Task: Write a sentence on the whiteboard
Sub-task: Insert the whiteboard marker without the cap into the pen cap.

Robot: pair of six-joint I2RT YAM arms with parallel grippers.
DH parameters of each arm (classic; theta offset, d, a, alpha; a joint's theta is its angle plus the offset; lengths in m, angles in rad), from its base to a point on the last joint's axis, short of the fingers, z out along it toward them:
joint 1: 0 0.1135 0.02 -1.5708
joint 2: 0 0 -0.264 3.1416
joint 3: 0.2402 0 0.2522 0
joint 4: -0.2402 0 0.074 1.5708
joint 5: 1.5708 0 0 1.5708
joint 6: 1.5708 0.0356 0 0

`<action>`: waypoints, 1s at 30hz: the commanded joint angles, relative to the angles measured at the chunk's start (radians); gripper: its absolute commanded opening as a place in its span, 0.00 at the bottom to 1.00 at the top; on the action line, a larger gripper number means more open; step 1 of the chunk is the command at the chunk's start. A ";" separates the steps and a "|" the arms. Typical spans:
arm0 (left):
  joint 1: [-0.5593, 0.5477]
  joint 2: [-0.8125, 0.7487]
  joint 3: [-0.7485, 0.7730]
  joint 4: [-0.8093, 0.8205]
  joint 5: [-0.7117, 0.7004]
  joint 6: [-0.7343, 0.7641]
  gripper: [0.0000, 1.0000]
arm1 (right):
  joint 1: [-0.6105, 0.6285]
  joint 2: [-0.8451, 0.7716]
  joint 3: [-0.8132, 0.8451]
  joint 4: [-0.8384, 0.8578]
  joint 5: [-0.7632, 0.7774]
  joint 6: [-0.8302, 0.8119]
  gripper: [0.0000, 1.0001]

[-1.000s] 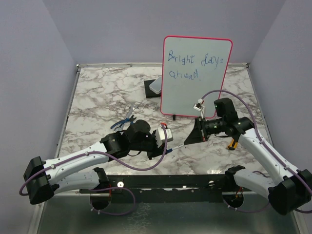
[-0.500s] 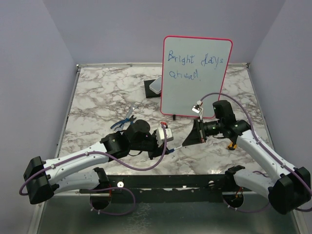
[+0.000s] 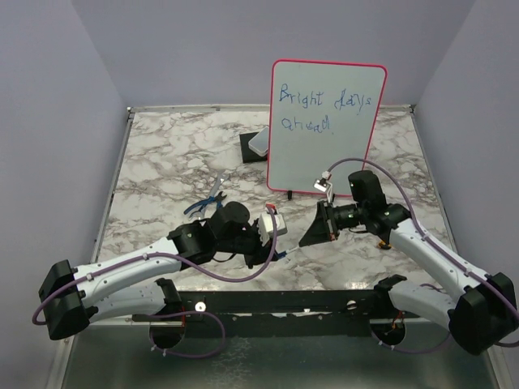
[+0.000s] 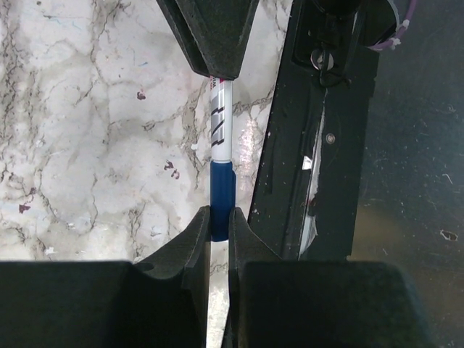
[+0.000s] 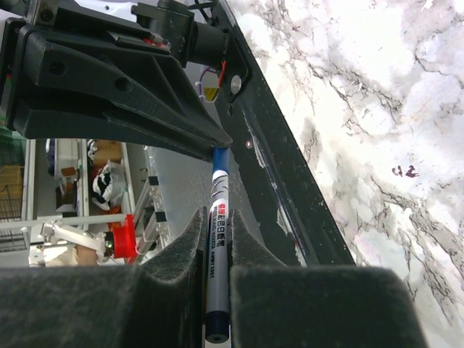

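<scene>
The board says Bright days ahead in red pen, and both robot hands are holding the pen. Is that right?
Nearly. The sentence on the whiteboard is blue, not red; the top view shows it. The left gripper and the right gripper do both hold the marker.

White arms point(image 3: 130, 270), black joints, looping purple cables point(image 3: 243, 279)

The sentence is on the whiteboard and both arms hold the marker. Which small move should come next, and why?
Probably open the left fingers: the sentence looks finished, and the marker seems capped, its blue cap pinched by the left fingers.
</scene>
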 commanded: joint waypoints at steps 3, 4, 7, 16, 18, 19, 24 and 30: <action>-0.005 -0.025 -0.004 0.250 -0.042 -0.042 0.00 | 0.078 0.032 -0.041 0.110 -0.010 0.069 0.01; -0.005 -0.022 -0.004 0.262 -0.039 -0.044 0.00 | 0.085 0.036 -0.042 0.117 -0.005 0.074 0.01; -0.006 -0.024 -0.008 0.276 -0.044 -0.047 0.00 | 0.102 0.047 -0.043 0.127 0.003 0.077 0.00; -0.005 -0.041 -0.019 0.311 -0.071 -0.057 0.00 | 0.158 0.071 -0.078 0.232 0.011 0.145 0.01; -0.006 -0.045 -0.020 0.315 -0.078 -0.056 0.00 | 0.174 0.084 -0.085 0.255 0.018 0.159 0.01; -0.006 -0.047 -0.020 0.318 -0.081 -0.055 0.00 | 0.184 0.090 -0.086 0.264 0.021 0.163 0.01; -0.006 -0.050 -0.022 0.319 -0.091 -0.055 0.00 | 0.218 0.110 -0.091 0.301 0.033 0.185 0.00; -0.005 -0.051 -0.026 0.299 -0.111 -0.061 0.00 | 0.225 0.085 -0.062 0.244 0.121 0.150 0.01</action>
